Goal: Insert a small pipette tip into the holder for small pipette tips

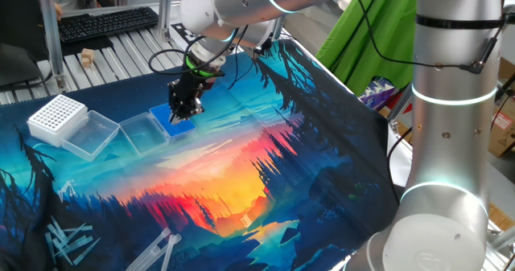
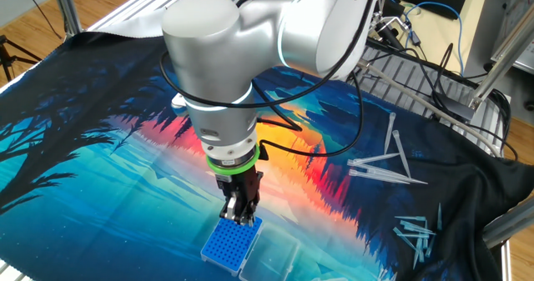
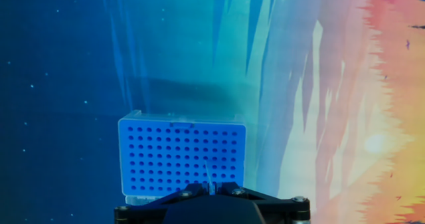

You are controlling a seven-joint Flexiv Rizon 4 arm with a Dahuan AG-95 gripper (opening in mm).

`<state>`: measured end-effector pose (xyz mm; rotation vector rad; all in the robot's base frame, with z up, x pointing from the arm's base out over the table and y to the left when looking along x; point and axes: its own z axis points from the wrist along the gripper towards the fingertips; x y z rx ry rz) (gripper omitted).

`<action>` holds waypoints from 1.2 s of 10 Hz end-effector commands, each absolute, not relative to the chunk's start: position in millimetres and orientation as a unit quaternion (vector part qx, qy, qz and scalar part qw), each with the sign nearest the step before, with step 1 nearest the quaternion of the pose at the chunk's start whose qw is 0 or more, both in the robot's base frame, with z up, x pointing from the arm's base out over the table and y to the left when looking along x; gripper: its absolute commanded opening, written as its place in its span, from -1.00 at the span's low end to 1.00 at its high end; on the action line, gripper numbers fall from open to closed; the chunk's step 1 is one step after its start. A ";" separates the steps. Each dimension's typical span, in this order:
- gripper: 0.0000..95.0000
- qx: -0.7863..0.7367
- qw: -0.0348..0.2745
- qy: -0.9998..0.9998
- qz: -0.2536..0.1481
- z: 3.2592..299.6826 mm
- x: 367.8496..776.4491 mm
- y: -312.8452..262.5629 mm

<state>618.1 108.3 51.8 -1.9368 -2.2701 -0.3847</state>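
Your tip (image 3: pixel 208 172) hangs point-down over the near rows of the blue holder (image 3: pixel 182 156), held upright so it can drop straight into 1 hole. The gripper (image 3: pixel 210 186) has its jaws nearly together, clamped on the tip's top end. Open lid (image 1: pixel 145 131) lies beside the holder, clear of the approach.

Arm is extended over the table w/ wrist bent straight down, green ring lit above the hand. Gripper (image 2: pixel 240 217) is pointed vertically downward, low over the surface, at the near edge in the other fixed view. Fingers (image 1: pixel 187 108) are drawn close together, approx. parallel. In hand view only the black finger bases are seen at bottom centre; jaws are nearly closed, narrow gap between.
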 end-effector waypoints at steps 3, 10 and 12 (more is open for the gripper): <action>-1.00 -0.641 0.068 -0.754 -0.129 51.0 618.8 108.2; -1.00 -0.642 0.076 -0.750 -0.137 49.2 621.4 107.8; -1.00 -0.646 0.092 -0.743 -0.152 49.4 621.4 108.0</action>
